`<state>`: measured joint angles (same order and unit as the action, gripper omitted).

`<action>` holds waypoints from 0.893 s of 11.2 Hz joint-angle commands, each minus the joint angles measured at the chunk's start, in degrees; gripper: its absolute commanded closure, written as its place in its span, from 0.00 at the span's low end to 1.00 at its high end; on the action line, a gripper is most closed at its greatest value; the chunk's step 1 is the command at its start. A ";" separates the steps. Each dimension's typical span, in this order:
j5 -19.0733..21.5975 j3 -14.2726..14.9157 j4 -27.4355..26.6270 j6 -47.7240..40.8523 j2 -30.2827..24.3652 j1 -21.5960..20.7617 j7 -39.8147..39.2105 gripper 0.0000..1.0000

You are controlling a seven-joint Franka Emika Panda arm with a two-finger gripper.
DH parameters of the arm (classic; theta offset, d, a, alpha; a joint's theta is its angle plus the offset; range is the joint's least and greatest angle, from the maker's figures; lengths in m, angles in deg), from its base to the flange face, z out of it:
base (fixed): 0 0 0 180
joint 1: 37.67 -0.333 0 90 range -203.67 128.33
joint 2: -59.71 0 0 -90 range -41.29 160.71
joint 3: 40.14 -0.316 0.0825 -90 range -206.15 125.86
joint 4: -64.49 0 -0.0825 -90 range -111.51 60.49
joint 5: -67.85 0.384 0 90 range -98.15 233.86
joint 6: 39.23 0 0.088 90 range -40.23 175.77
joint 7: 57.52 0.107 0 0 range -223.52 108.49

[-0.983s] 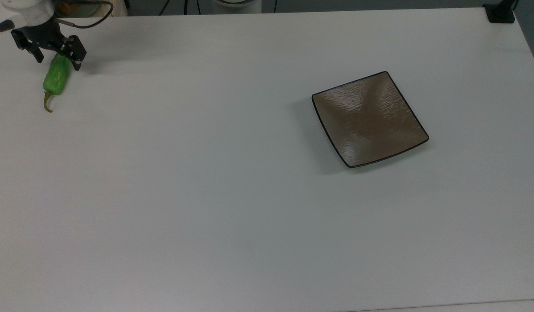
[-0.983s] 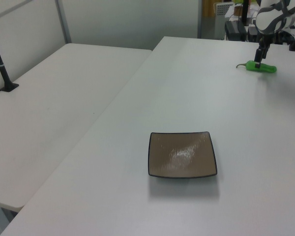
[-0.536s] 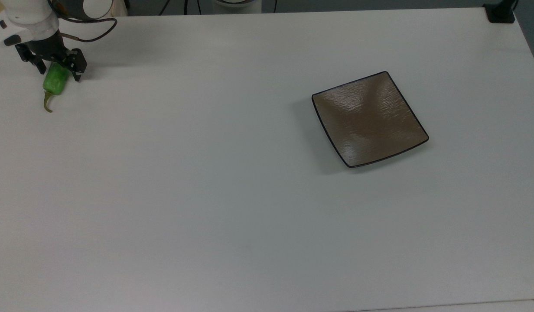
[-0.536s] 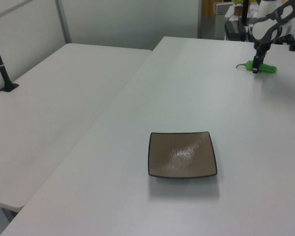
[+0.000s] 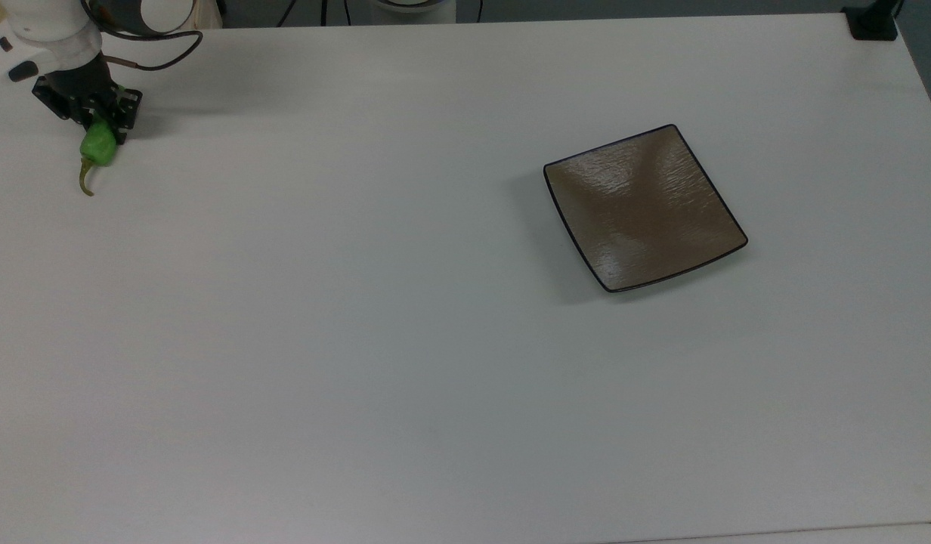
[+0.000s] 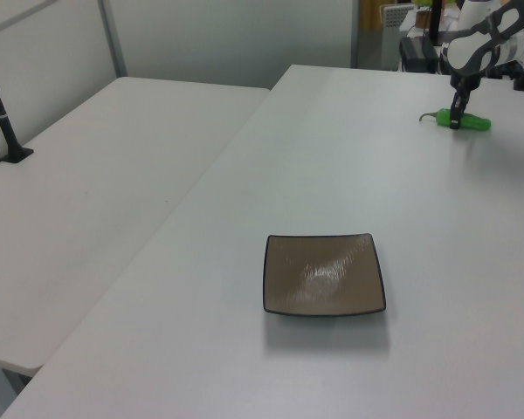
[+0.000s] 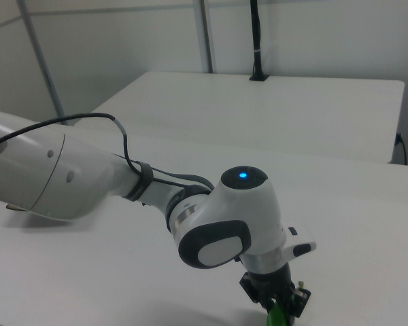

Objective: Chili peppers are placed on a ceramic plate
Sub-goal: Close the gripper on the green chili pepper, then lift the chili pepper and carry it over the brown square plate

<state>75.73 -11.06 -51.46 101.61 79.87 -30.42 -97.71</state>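
Your gripper point(image 5: 99, 128) is down on the pepper point(image 5: 100, 146), fingers closed narrow around its fat end. The stem pokes out past them, on the table point(image 5: 360, 340). You are grabbing now. Next, lift and carry it to the plate point(image 5: 644, 208), far away.

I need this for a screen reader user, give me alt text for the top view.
A gripper is down over a green pepper at the far left of a white table. A square brown plate, bare, sits far off toward the right.
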 commanded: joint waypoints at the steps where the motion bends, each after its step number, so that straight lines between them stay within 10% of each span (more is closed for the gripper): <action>1: 1.53 -0.33 -0.24 -1.35 -1.86 -1.09 -1.47 0.76; 6: 12.85 -3.48 6.86 -14.78 -5.03 -5.14 3.51 0.76; 10: 14.36 -16.13 11.70 -14.54 -4.69 -5.93 21.35 0.76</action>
<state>89.17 -21.64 -41.89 88.20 75.31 -35.76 -83.96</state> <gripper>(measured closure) 0.626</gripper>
